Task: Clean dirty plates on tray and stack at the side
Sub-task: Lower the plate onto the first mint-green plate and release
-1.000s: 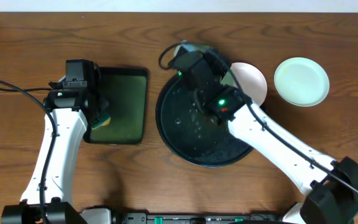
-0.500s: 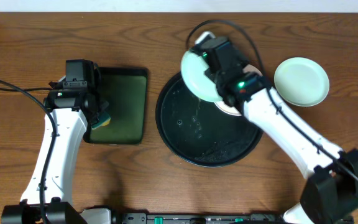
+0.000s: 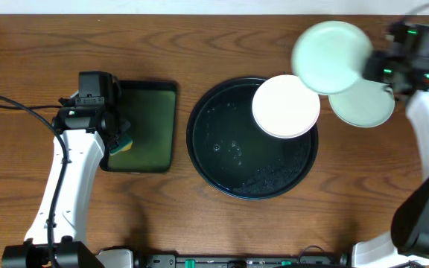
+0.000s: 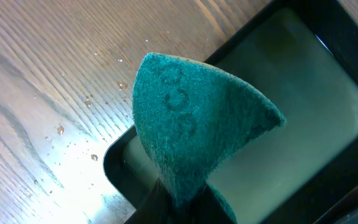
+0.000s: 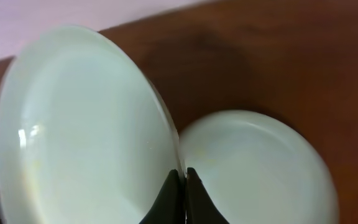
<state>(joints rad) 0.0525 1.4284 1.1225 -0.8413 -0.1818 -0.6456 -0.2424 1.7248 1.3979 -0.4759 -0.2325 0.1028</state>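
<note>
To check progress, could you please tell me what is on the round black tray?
Only the white plate lies on the tray, overlapping its upper right rim in the overhead view, with water drops beside it. Whatever is beneath that plate is hidden.

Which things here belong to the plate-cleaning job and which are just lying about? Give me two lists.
Job: mint plate, rim pinched in the right jaws; second mint plate on the table; white plate; round black tray; green sponge in the left jaws.
Lying about: rectangular tray with green inside; water droplets on the wood.
</note>
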